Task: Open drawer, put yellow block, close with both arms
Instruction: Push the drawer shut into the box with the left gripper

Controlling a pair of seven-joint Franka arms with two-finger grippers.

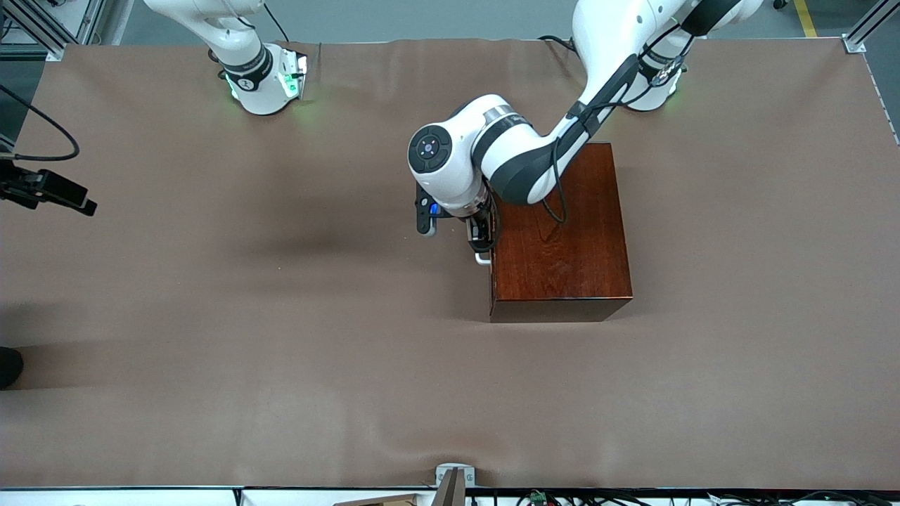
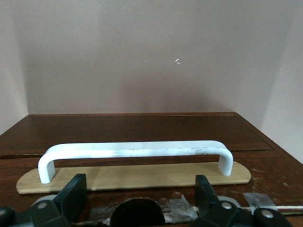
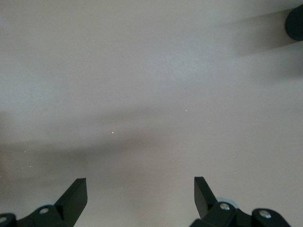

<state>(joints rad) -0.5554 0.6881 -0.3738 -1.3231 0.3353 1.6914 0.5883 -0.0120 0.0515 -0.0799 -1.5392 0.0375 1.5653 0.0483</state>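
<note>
Reaching in at the drawer (image 1: 491, 242) face, left gripper (image 2: 137, 198) with fingers (image 2: 73, 194) spread wide, both to the same side of the white handle (image 2: 135, 150) and apart from it, gripping nothing. Seen from the front, same gripper (image 1: 481, 239) largely hidden under the left arm's wrist, just beside the box's side toward the right arm's end of the table; only one end of the handle (image 1: 482, 258) peeking out below it. Drawer closed, its front flush with the dark wooden box (image 1: 559, 235); inside not visible. Pale backing plate (image 2: 132, 176) under the handle shown only in the left wrist view, along with scuffed tape scraps near the fingers.

Waiting up at the left edge of the front view, right gripper (image 3: 139, 198), partly cut off there; own wrist view showing its fingers (image 3: 75, 194) wide apart and empty over bare brown table cover (image 1: 246, 295).

Yellow block: not to be made out in any view. Dark camera mount (image 1: 46, 191) at the table's edge toward the right arm's end.
</note>
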